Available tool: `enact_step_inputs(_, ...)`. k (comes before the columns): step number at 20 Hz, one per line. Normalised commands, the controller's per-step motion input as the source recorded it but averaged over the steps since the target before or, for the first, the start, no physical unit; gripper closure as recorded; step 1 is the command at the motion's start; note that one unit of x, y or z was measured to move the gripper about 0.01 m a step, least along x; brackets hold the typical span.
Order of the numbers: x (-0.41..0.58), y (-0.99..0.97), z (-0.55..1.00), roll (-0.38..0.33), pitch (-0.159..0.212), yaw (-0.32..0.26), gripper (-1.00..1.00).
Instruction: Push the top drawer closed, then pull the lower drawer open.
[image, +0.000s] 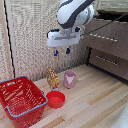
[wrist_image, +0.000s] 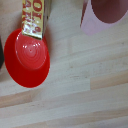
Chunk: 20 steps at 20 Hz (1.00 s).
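Observation:
In the exterior view, the top drawer (image: 111, 42) is a paler grey-brown front with a thin silver bar handle (image: 102, 37), at the exterior view's right. Its front seems to stand slightly further out than the front below. Under it sits the lower drawer (image: 112, 64), darker brown, with its own bar handle (image: 107, 60). My gripper (image: 62, 51) hangs in the air to the exterior view's left of both drawers, touching neither. Its blue-tipped fingers (image: 68, 50) are apart and open, with nothing between them. The wrist view shows no fingers and no drawers.
A red wire basket (image: 22, 100) stands at the front of the exterior view's left. On the wooden table (image: 95, 107) below the gripper are a red bowl (image: 55, 99) (wrist_image: 27, 57), a pink cup (image: 69, 79) (wrist_image: 105, 15) and a yellow packet (image: 52, 77) (wrist_image: 35, 17).

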Motion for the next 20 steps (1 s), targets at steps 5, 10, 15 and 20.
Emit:
enact_step_inputs(5,-0.001,0.25,-0.09,-0.081,0.024,0.122,-1.0)
enact_step_inputs(10,-0.278,0.02,-0.04,-0.168,0.007,0.185,-1.0)
enact_step_inputs(15,-0.292,-0.12,0.2,-0.281,-0.015,0.197,-1.0)
enact_step_inputs(20,-0.196,-0.17,0.11,-0.276,-0.077,0.212,-1.0)
